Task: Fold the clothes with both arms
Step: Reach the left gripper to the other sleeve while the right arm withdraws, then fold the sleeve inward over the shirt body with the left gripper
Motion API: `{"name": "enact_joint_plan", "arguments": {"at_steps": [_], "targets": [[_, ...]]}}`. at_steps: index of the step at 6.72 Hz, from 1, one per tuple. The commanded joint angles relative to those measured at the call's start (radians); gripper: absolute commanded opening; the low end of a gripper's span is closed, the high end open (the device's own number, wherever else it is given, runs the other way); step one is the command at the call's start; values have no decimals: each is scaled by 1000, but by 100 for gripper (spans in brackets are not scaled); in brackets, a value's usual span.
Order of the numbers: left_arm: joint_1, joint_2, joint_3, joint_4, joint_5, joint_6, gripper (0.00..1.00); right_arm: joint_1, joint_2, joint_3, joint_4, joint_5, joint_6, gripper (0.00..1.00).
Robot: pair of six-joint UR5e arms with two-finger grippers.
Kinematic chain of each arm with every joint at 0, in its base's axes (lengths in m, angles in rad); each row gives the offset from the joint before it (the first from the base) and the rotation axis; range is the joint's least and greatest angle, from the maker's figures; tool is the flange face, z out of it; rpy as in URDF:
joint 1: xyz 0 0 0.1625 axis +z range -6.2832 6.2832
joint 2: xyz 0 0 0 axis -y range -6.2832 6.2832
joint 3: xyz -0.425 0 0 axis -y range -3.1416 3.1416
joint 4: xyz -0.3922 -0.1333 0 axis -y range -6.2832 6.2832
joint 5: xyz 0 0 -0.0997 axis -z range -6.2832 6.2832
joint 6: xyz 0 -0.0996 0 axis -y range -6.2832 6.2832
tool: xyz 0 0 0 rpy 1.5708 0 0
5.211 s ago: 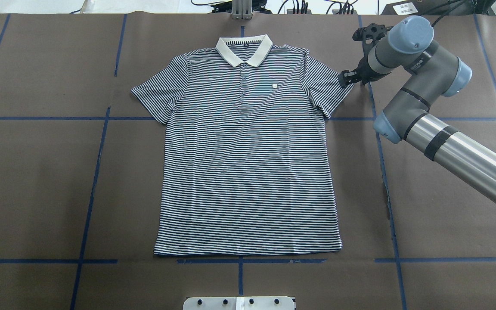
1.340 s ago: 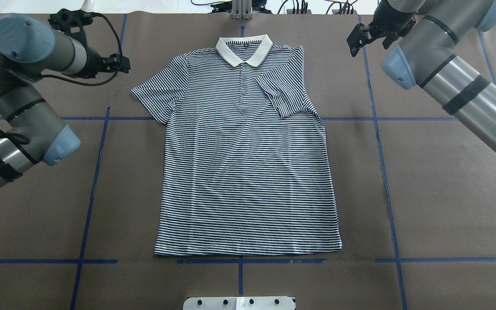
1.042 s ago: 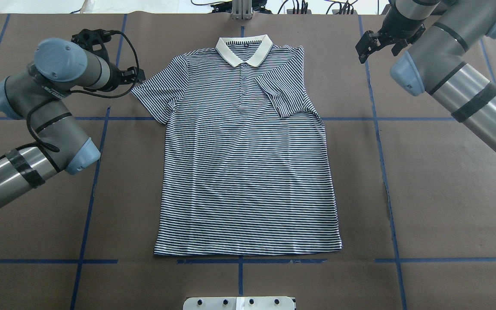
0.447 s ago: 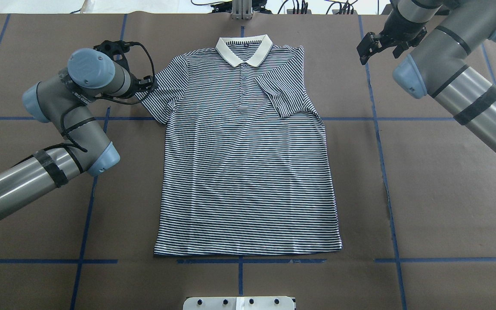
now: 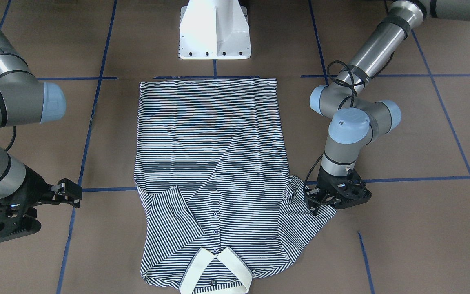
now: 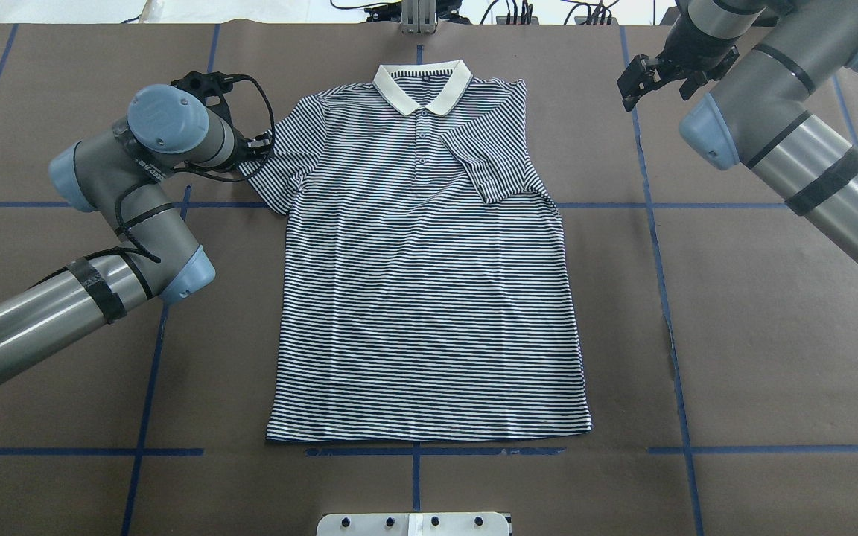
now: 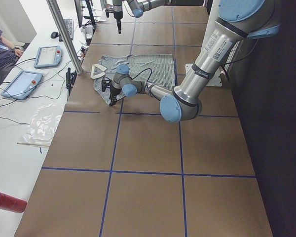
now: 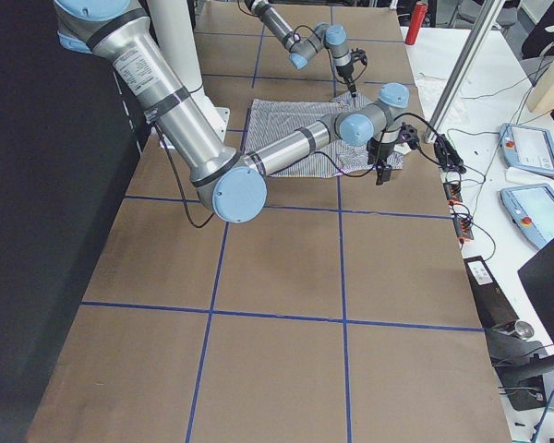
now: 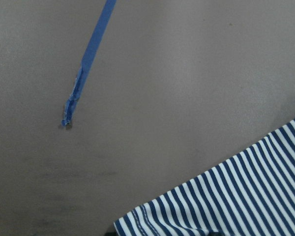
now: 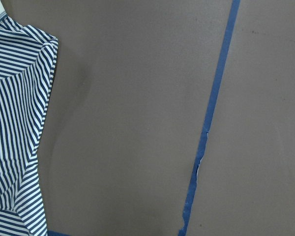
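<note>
Striped polo shirt (image 6: 429,283) lying flat, front up, at the centre of the brown table (image 6: 734,335), which is ruled with blue tape lines (image 6: 153,350). The cream collar (image 6: 421,85) points to the far edge, and the hem lies near the white pedestal base (image 5: 214,30). The sleeve on the robot's right (image 6: 492,160) is folded inward across the chest, its cuff close to the placket. The sleeve on the robot's left (image 6: 280,164) lies spread outward on the table. The left arm (image 6: 64,313) reaches in low from the left, and the left gripper (image 5: 313,199) sits at the outer cuff edge of the spread sleeve, touching or just beside the fabric. Whether it pinches the cloth cannot be told, since the left wrist view shows only the striped sleeve edge and bare table. The right arm (image 6: 809,171) enters from the right. The right gripper (image 5: 72,192) hangs over bare table, well apart from the shirt's folded side, with its fingers spread and nothing between them.
</note>
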Motion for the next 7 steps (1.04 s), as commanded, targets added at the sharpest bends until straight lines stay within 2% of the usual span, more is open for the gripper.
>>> {"name": "enact_joint_plan", "arguments": {"at_steps": [1,3,4,5,6,7], "targets": [[0,-53,-13,94,-5,1,0,0,0,0,1,1,0,100],[0,-104,-100,226,-16,-17,0,2,-5,-2,0,0,-1,100],[1,-197,-90,290,-30,-139,0,2,-12,-2,1,0,-1,100],[12,-304,20,277,-30,-214,0,2,-21,-2,1,0,-3,100],[20,-364,132,194,-28,-256,0,2,-26,-2,1,0,-3,100],[33,-363,201,106,-19,-281,0,2,-28,0,3,0,-3,100]]}}
